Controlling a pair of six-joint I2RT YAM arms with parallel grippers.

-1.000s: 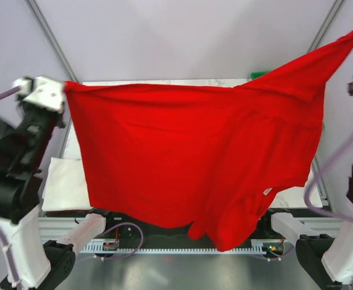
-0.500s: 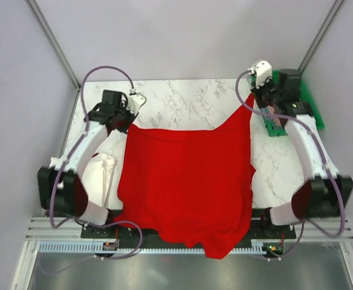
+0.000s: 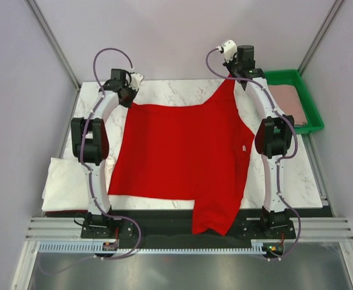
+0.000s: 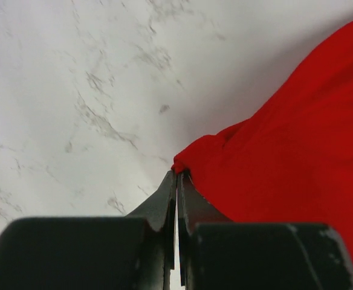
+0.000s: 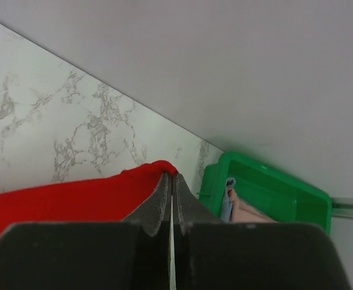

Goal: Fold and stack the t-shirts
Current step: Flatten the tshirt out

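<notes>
A: The left tool (image 4: pixel 177 175) and right tool (image 5: pixel 171 176) pinch what?
B: Far corners of the red shirt (image 3: pixel 176 157), spread on the tabletop (image 3: pixel 176 90). The green tray (image 3: pixel 282 74) holds a pink shirt (image 3: pixel 288 103).

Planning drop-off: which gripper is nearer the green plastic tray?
Right. The right gripper is just beside the green plastic tray; the left gripper is across the bright red cloth t-shirt, at its other far corner.
</notes>
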